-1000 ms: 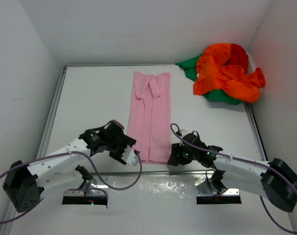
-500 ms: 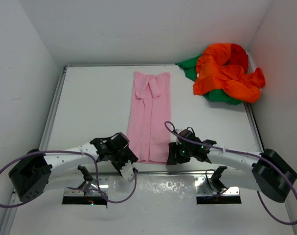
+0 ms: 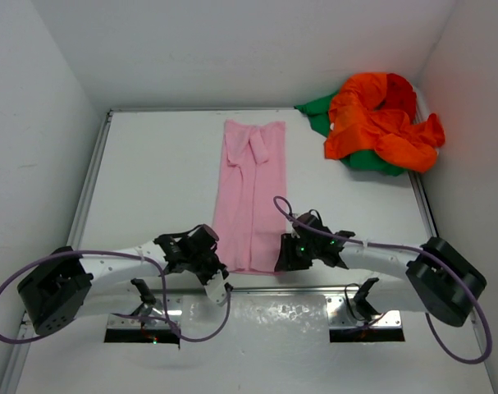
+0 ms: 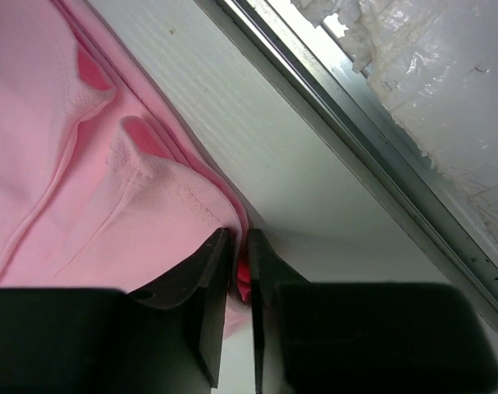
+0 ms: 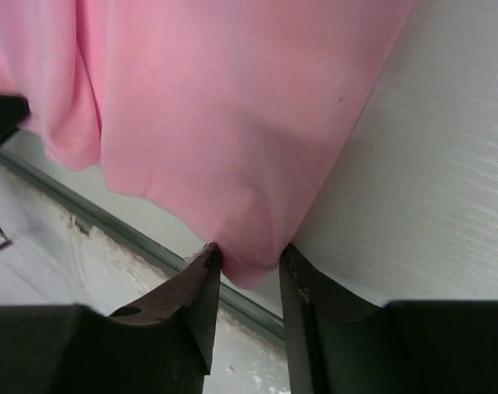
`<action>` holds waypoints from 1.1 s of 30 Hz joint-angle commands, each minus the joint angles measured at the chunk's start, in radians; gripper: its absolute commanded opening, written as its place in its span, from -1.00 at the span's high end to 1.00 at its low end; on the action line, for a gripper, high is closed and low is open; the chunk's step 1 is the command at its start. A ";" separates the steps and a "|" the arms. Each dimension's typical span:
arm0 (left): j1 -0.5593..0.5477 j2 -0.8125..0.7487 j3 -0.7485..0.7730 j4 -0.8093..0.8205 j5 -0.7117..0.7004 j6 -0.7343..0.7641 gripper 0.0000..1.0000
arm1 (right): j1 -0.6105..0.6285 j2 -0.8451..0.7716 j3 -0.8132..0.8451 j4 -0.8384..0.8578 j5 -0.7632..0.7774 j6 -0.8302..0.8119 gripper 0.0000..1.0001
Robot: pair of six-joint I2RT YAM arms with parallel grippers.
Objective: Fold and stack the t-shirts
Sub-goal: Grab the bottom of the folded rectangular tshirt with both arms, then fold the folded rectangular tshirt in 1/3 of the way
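Note:
A pink t-shirt (image 3: pixel 250 197) lies folded into a long strip down the middle of the table. My left gripper (image 3: pixel 218 265) is at its near left corner. In the left wrist view the left gripper (image 4: pixel 239 238) is shut on that corner of the pink t-shirt (image 4: pixel 68 164). My right gripper (image 3: pixel 283 261) is at the near right corner. In the right wrist view the right gripper (image 5: pixel 249 253) stands open, and the corner of the pink t-shirt (image 5: pixel 232 107) bulges between its fingertips. An orange t-shirt (image 3: pixel 380 123), a red one (image 3: pixel 400 92) and a green one (image 3: pixel 318 111) lie crumpled at the back right.
A metal rail (image 3: pixel 257 289) runs along the table's near edge just on the near side of both grippers, and also shows in the left wrist view as the rail (image 4: pixel 355 148). White walls close in the table on the left, back and right.
The left gripper has slid toward the near edge and in to the pink shirt's left corner, then closed on it. The right gripper has edged onto the right corner, its jaws narrowing.

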 commanded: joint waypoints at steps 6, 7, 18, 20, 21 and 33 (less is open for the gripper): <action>-0.010 0.005 0.034 0.073 0.010 -0.123 1.00 | -0.012 0.048 -0.002 0.063 0.027 0.080 0.83; -0.010 0.007 0.040 0.078 0.006 -0.138 1.00 | -0.015 0.038 -0.008 0.068 0.027 0.080 0.90; 0.112 0.060 0.350 -0.022 0.005 -0.454 1.00 | -0.232 -0.042 0.194 -0.093 0.005 -0.081 1.00; 0.189 0.112 0.451 -0.053 0.045 -0.474 1.00 | -0.281 -0.006 0.263 -0.107 -0.022 -0.119 1.00; 0.210 0.131 0.482 -0.068 0.048 -0.502 1.00 | -0.297 0.010 0.315 -0.121 -0.032 -0.132 1.00; 0.416 0.402 0.770 0.076 -0.006 -0.614 1.00 | -0.463 0.388 0.749 -0.139 -0.099 -0.248 1.00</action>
